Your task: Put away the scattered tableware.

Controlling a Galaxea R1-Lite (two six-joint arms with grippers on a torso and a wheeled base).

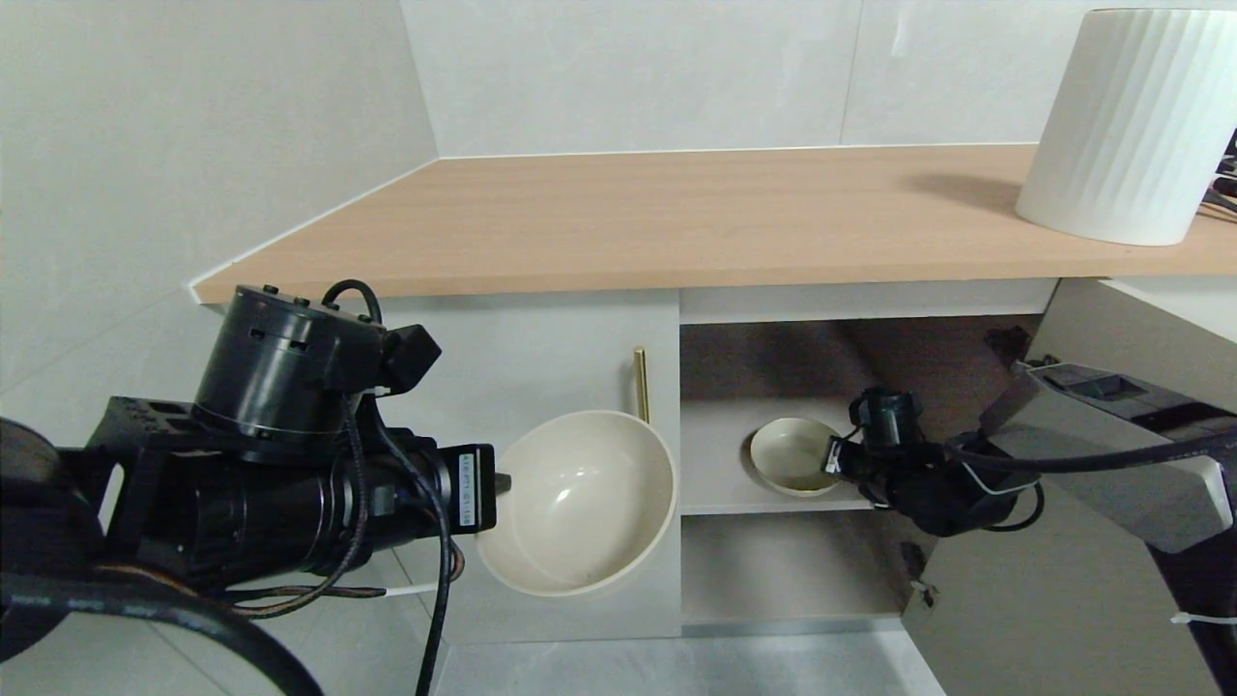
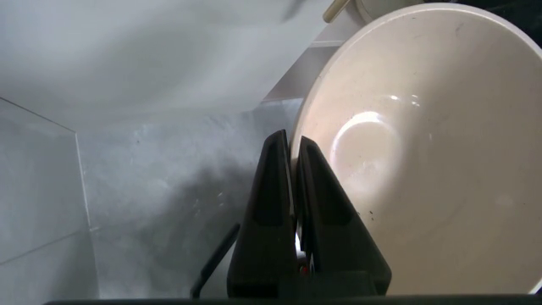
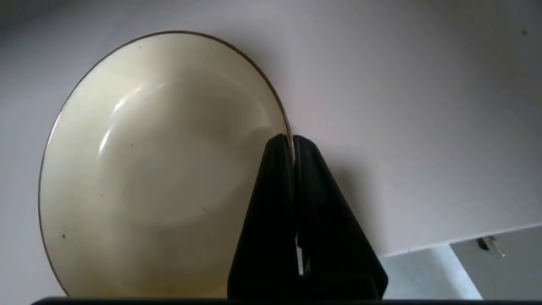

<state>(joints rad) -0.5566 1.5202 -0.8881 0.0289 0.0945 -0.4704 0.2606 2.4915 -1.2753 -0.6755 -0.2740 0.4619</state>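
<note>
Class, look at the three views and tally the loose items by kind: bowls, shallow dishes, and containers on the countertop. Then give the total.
bowl: 1
shallow dish: 1
ribbed white container: 1
Total: 3

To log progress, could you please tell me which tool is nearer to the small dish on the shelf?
Right. The right tool grips the small dish by its rim; the left tool holds the large bowl before the closed door.
</note>
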